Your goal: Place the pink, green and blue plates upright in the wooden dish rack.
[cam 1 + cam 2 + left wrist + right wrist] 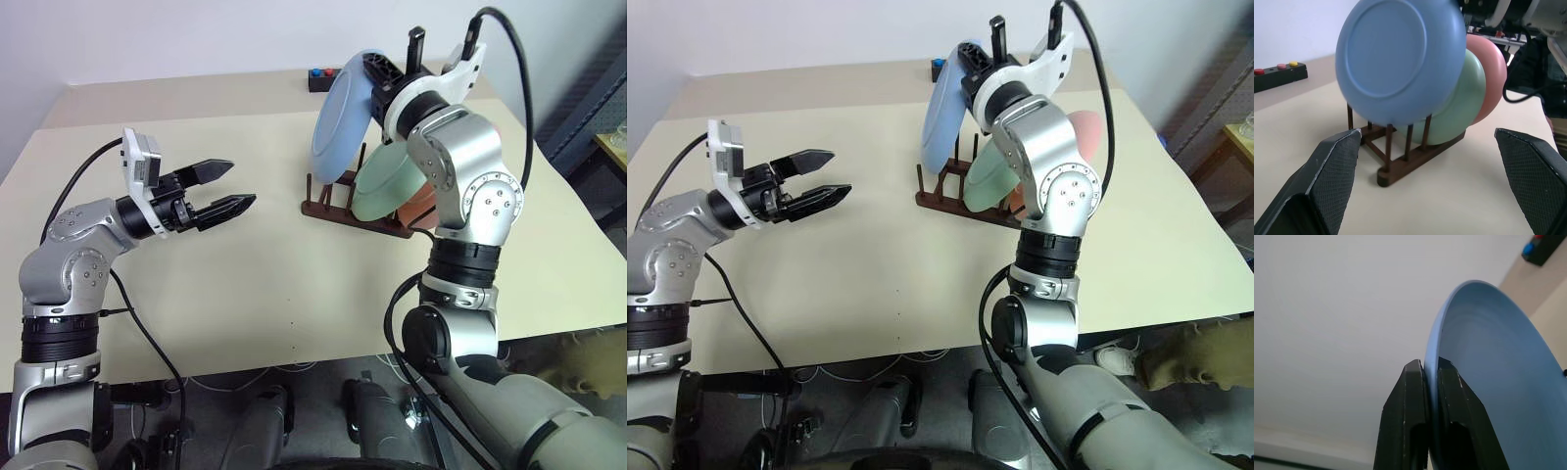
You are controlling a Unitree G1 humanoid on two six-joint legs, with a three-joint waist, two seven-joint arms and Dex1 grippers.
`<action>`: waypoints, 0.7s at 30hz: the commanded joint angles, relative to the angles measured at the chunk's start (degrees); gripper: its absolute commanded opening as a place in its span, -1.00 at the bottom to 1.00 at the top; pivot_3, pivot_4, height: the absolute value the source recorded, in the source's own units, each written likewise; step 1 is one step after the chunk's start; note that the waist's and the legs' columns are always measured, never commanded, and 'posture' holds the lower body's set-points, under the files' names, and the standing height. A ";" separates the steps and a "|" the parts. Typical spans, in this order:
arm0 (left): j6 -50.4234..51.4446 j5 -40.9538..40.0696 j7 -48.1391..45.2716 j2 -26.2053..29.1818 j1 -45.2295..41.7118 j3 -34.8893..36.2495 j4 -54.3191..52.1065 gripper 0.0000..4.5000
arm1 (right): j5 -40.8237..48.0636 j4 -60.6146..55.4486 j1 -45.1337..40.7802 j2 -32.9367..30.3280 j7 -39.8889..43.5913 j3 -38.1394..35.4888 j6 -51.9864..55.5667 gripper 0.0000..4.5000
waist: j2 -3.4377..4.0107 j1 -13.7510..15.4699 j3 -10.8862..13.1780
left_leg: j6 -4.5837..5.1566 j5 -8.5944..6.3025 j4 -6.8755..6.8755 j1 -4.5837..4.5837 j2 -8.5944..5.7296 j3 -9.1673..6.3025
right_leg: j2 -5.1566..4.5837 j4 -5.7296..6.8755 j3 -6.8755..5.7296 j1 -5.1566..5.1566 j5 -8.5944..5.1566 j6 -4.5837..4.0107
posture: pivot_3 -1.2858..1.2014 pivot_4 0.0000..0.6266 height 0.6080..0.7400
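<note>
Counter [294,294]: beige, takes most of the head view. Right tool [1431,377] upper centre-right of frame, fingers pinched on the rim of the blue plate [338,117]. Plate is tilted, hanging over the left end of the wooden dish rack [348,208]; lower edge is down among the pegs, can't tell if it's seated in a slot. Green plate [387,181] upright in the rack just behind the blue one, pink plate [1087,137] upright behind the green, mostly hidden by the right arm. Rack sits centre-right of frame, on the counter. Left tool [223,188] mid-left of frame, jaws wide, nothing in them, pointing toward the rack and well apart from it. Small black box with coloured buttons [323,76] at the far counter edge, upper centre, behind the blue plate.
</note>
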 commanded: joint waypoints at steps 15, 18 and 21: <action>0.09 -0.07 -0.19 0.46 -1.53 0.32 -0.71 0.99 | 2.50 -5.03 -1.65 2.19 -6.35 0.12 -5.01 -1.00 | 0.01 -0.06 0.00 | 0.00 0.00 -0.02 0.00 0.01 0.00 | 0.00 0.01 0.01 -0.02 0.00 -0.01 | 0.03 -0.52 1.00; 0.22 -0.10 -0.03 0.42 -1.66 0.34 -0.69 0.99 | 1.65 -4.79 -0.89 2.33 -7.12 0.54 -5.06 -1.00 | 0.01 -0.03 0.01 | 0.00 0.00 -0.02 0.00 0.01 0.00 | 0.00 0.01 0.01 -0.02 0.00 -0.01 | 0.03 -0.52 1.00; 0.38 -0.19 0.05 0.41 -1.69 0.34 -0.78 0.99 | 1.35 -4.68 -0.43 2.49 -7.52 0.85 -5.11 -1.00 | 0.01 -0.03 0.01 | 0.00 0.00 -0.02 0.00 0.00 0.00 | 0.00 0.01 0.01 -0.02 0.00 -0.01 | 0.03 -0.52 1.00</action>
